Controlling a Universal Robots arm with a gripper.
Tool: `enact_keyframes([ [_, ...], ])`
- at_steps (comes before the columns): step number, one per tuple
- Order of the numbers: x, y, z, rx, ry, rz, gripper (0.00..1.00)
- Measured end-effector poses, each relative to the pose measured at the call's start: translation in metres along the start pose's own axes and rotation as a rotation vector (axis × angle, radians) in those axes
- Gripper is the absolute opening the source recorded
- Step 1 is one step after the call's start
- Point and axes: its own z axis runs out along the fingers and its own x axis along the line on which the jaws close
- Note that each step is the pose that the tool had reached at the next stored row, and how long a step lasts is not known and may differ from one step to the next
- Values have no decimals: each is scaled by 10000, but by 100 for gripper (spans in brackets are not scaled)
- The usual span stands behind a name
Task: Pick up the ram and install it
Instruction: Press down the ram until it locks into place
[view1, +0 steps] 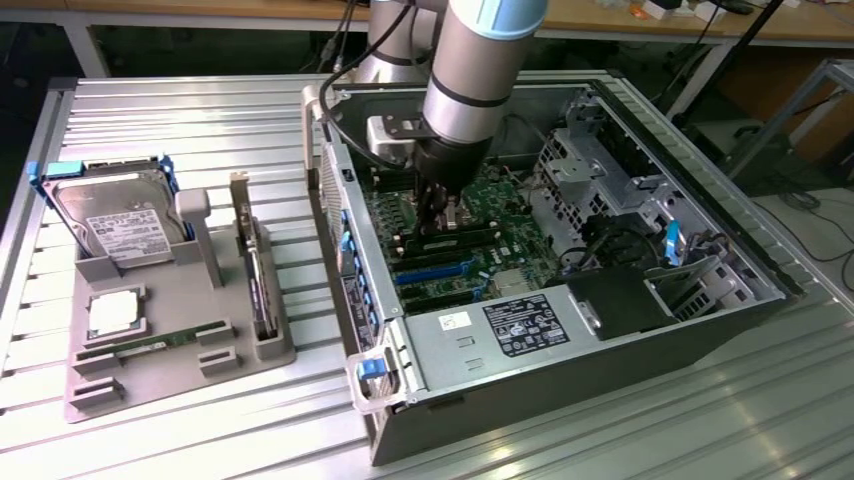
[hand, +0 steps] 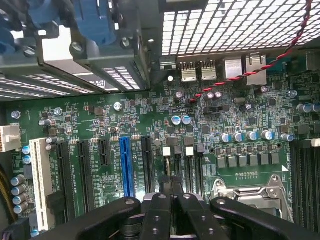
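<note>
Seemingly little is done: the ram (view1: 138, 347), a thin green stick, lies flat in the grey holder (view1: 80, 390) at the table's (view1: 160, 110) left, well apart from the hand (view1: 447, 228), which is lowered inside the open computer case (view1: 561, 330). The wrist view adds fingers (hand: 159, 215) pressed together, empty, over the motherboard (hand: 100, 110).

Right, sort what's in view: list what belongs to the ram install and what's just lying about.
Belongs to the job:
- ram, lying in the gray holder
- gripper, shut, down inside the open computer case
- motherboard, below the gripper

Just lying about, all in the holder:
- hard drive
- upright card with metal bracket
- square silver chip
</note>
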Motion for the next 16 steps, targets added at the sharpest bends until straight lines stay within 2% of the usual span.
enact_keyframes([
  [2, 2, 0, 40, -9, 17, 0, 11],
  [5, 0, -2, 52, 0, 7, 0, 11],
  [6, -3, -2, 31, 4, 1, 0, 11],
  [7, -2, 2, -90, 3, 5, -1, 11],
  [8, -3, 4, -169, 3, 14, 0, 11],
  [9, -5, -4, -192, 4, 18, -1, 11],
  [11, -16, -156, -199, 1, 21, 0, 11],
  [16, -36, -422, -207, 2, 20, -4, 11],
])
